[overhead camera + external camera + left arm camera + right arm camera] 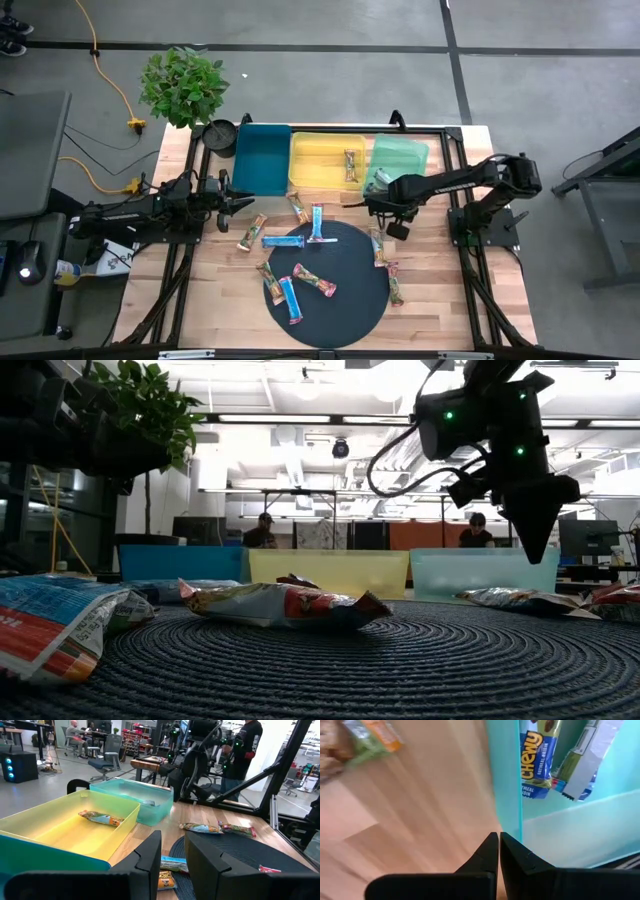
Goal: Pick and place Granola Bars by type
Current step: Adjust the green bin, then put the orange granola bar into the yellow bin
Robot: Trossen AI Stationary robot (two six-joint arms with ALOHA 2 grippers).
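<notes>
Several granola bars (283,241) lie on and around a dark round mat (350,300) in blue, brown and silvery wrappers. One bar (350,165) lies in the yellow tray (305,150). Two more bars (535,760) lie in the green tray (410,150). My right gripper (378,203) is shut and holds nothing. It points steeply down, by that tray's near wall, near its near right corner, and in the low view it (535,540) hangs clear of the table. My left gripper (172,862) waits level at the table's left, open, with nothing between its fingers.
A teal tray (260,158) stands left of the yellow one along the far edge. A potted plant (183,85) stands at the far left corner. Bars (200,827) lie on bare wood right of the mat. People stand in the room beyond the table.
</notes>
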